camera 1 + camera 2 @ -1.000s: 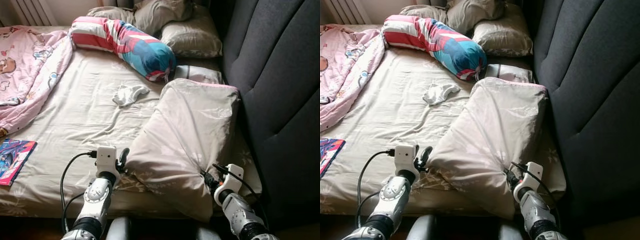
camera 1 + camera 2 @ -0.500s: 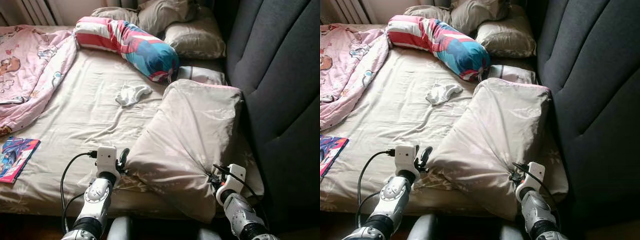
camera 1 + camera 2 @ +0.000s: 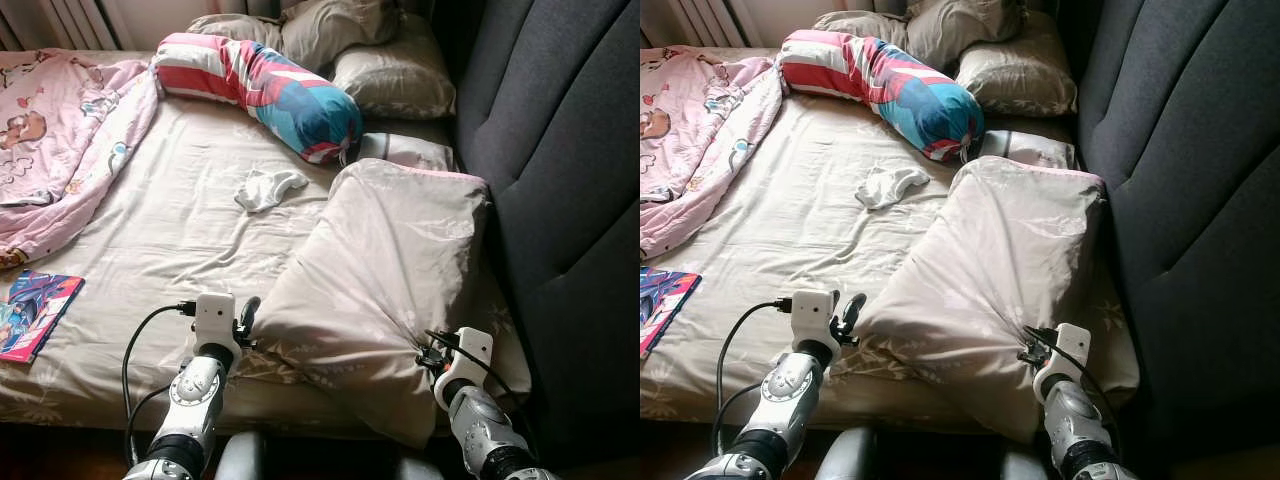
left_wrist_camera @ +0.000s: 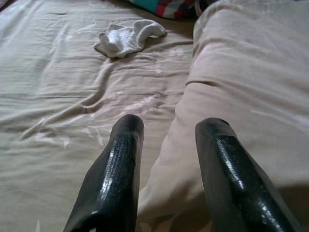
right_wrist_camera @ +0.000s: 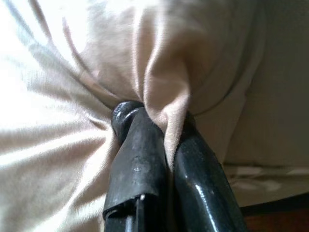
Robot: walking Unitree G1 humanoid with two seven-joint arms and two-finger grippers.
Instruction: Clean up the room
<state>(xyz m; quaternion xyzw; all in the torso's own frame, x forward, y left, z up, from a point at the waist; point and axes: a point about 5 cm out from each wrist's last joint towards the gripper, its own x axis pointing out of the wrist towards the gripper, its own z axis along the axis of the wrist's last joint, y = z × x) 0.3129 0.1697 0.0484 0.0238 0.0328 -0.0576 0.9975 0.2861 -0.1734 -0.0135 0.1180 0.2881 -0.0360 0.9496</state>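
Right pincer (image 5: 159, 125): clenched on a pinch of the pillow's cloth; the fabric bunches into radiating folds where the two black fingers (image 5: 137, 159) meet. It sits at the pillow's near right corner, close to the dark headboard (image 3: 560, 150).
Left pincer (image 4: 166, 140): released, its fingers apart, one on each side of the pillow's near left edge; whether they touch the cloth cannot be told. In the head view it sits at (image 3: 245, 318).
Pillow (image 3: 385, 270): large and beige, lying tilted on the bed between the two pincers, its far end running away from them along the headboard.
Bed (image 3: 170, 240): covered by a wrinkled beige sheet that spreads out ahead of the left pincer.
Sock (image 3: 265, 188): a small crumpled white piece, on the sheet well ahead of the left pincer and just beside the pillow's far left side.
Bolster (image 3: 260, 90): striped red, white and blue, lying across the bed beyond the sock, far from both pincers.
Other pillows (image 3: 390, 75): grey-beige, stacked at the far end of the bed past the bolster, against the headboard.
Blanket (image 3: 55, 150): pink with a printed pattern, heaped far off to the left pincer's outer side.
Book (image 3: 32, 312): a colourful cover, flat on the sheet near the bed's edge, level with the left pincer and well apart from it on its outer side.
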